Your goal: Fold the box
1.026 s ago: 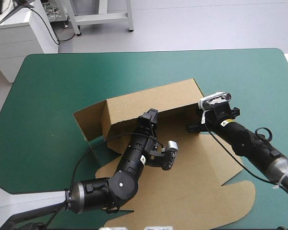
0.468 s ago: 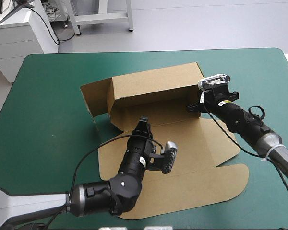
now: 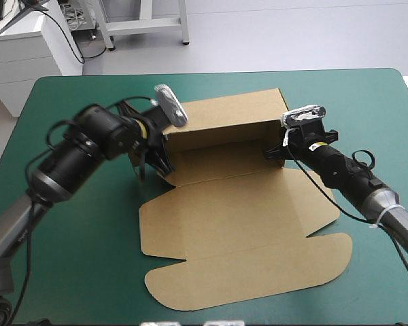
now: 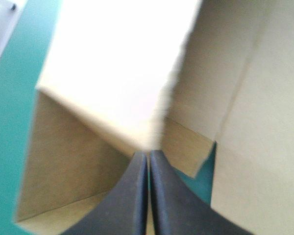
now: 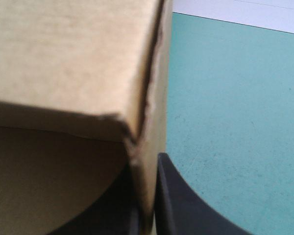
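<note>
The brown box (image 3: 238,224) lies mid-table, its floor and lid panel flat and its back wall (image 3: 224,119) raised. My right gripper (image 3: 273,151) is at the wall's right end. In the right wrist view the board (image 5: 68,58) runs between its fingers, so that gripper (image 5: 147,174) is shut on the box. My left gripper (image 3: 158,157) is at the wall's left end, by the side flap. The left wrist view has that gripper (image 4: 148,155) shut in one arch, tips at the raised wall's outer left corner, with no board seen between them.
The lid panel with rounded tabs (image 3: 251,275) reaches toward the table's front edge. Bare teal-green cover (image 3: 61,224) shows to the left of the box, and more lies along the far edge and at the right.
My left arm has risen from well above the box floor and swung to the wall's left end, its fingers going from open to shut. The box slid toward the far edge earlier. My right gripper keeps its hold.
</note>
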Robot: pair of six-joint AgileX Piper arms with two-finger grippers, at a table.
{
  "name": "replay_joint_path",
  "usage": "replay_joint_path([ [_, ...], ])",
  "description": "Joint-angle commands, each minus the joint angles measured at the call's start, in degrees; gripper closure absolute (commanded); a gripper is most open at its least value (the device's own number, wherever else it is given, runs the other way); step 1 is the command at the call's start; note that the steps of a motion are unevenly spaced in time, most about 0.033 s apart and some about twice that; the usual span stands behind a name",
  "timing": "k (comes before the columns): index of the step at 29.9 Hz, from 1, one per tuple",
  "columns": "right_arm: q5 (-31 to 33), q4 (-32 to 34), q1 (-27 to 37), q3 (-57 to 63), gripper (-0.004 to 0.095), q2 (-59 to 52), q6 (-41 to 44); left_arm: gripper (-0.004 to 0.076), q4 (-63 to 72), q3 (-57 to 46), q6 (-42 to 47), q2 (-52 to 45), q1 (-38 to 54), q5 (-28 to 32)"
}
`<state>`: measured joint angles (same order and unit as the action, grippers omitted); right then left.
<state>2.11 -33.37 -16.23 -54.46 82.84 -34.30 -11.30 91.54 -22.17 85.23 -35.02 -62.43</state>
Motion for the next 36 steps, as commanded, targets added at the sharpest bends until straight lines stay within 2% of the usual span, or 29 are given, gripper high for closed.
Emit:
replay_joint_path([
  [1,-3.58,-0.33,0.5,-2.24,0.0921,-1.92,-0.03,0.0732,6.75,7.26,7.45,-2.04,10.07,5.25],
  [4,-3.21,-0.33,0.5,-2.24,0.0921,-1.92,-0.03,0.0732,13.28,8.42,9.97,-2.04,20.49,6.48],
  [7,-2.11,-0.33,0.5,-2.24,0.0921,-1.92,-0.03,0.0732,22.65,7.18,9.97,-2.04,30.29,4.72],
  [13,-0.57,-0.33,0.5,-2.24,0.0921,-1.92,-0.29,0.0732,38.35,-3.44,7.84,-2.04,48.31,5.02],
  [18,2.4,-0.33,0.5,-2.24,0.0921,-1.92,-0.29,0.0732,45.7,-14.2,3.91,-2.28,59.47,9.98],
  [21,4.69,-0.33,0.5,-2.24,0.0921,-1.92,-0.29,0.0732,55.3,-18.94,2.91,-2.28,65.64,12.01],
  [25,6.62,0.09,0.5,-2.77,0.0921,-1.92,-0.29,0.0732,70.12,-23.94,-7.17,-2.28,69.42,11.88],
  [29,15.96,4.79,1.31,-8.13,0.0909,-1.92,6.54,0.0732,71.69,-26.85,-9.87,-2.28,69.42,11.88],
  [34,32.57,22.75,2.5,-21.02,0.0905,-1.92,28.05,0.0733,70.99,-27.93,-9.87,-2.28,69.42,12.27],
  [36,40.44,27.39,2.5,-26.63,0.0905,-1.65,32.25,0.0732,71.11,-28.03,-9.87,-2.28,69.42,12.5],
])
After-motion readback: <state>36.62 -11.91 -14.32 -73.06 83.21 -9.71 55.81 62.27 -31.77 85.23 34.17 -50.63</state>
